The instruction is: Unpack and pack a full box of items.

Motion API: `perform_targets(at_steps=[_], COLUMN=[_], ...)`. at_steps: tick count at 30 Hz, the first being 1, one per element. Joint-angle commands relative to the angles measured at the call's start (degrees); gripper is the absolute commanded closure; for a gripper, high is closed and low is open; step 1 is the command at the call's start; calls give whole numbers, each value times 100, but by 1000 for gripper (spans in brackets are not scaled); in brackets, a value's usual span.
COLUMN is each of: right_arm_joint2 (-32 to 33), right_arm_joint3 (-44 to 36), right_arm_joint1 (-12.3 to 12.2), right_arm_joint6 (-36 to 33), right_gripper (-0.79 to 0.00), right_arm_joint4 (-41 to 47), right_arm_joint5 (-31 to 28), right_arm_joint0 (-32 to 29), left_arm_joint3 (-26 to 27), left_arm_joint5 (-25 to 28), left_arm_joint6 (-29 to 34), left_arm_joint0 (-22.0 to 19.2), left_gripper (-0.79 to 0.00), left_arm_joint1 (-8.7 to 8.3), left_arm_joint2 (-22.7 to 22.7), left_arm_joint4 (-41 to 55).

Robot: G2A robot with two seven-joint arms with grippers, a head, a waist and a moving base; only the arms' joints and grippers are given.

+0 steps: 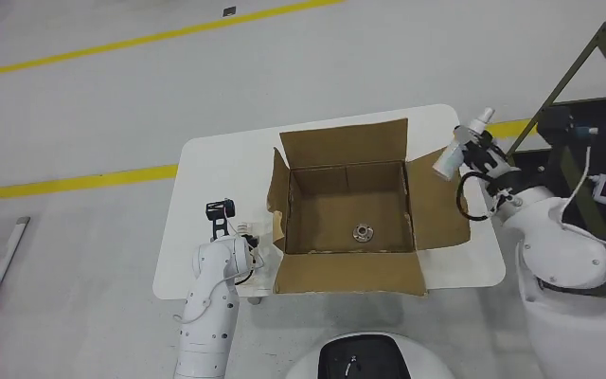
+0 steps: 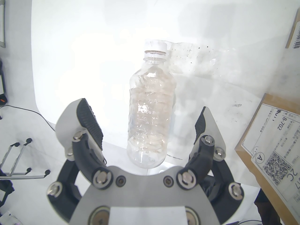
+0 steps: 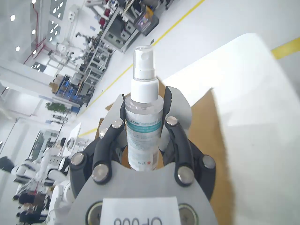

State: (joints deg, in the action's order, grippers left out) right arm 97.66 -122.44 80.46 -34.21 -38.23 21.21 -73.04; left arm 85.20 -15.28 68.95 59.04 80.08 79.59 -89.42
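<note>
Box, top view: you have the cardboard box (image 1: 348,273) standing in the middle of the white table (image 1: 218,161), all four flaps folded outward.
Box floor, top view: one small round metal piece (image 1: 363,231) lies on the bottom, nearer the robot's side.
Left arm, top view: your left gripper (image 1: 221,209) is over the table to the left of the box, apart from its left flap.
Right arm, top view: your right gripper (image 1: 466,150) is raised beside the box's right flap. It carries the spray bottle (image 1: 453,152), whose cap end points toward the table's far right corner.
Pincer, left wrist view: your left gripper is released, its fingers (image 2: 90,122) spread wide and holding nothing.
Bottle, left wrist view: a clear plastic bottle (image 2: 150,108) with a white cap sits between the two fingers, touching neither pad, cap pointing away from the gripper. You cannot tell whether it lies or stands.
Box, left wrist view: a labelled side of the box is near the bottle, not touching it.
Pincer, right wrist view: your right gripper is clenched on the spray bottle's labelled body. The white collar and clear cap stick out past the fingertips.
Backdrop, right wrist view: a brown box flap and the table lie beyond the gripper.
</note>
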Motion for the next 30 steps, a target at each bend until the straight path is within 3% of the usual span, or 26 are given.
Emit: perform_targets(at_steps=[1,7,12,18,30], right_arm_joint2=[383,814,552,81,-476], right_arm_joint3=[-169,-151,96,740,1630], right_arm_joint1=[-54,-228,-266,-263,-302], right_arm_joint6=[-221,-1186,-1448,-1446,-2081], right_gripper=[0,0,0,0,0], right_arm_joint4=[-393,-1998,-2860,-3203,-3613], right_arm_joint5=[104,-151,-138,-125,-672], right_arm_joint0=[-167,-687,-1045,-1013,-729], left_arm_joint3=[0,0,0,0,0], left_arm_joint5=[0,0,0,0,0], left_arm_joint6=[0,0,0,0,0], left_arm_joint0=[0,0,0,0,0], left_gripper=[-785,-785,-785,-785,-785], left_arm_joint1=[0,0,0,0,0], left_arm_joint2=[0,0,0,0,0], left_arm_joint4=[0,0,0,0,0])
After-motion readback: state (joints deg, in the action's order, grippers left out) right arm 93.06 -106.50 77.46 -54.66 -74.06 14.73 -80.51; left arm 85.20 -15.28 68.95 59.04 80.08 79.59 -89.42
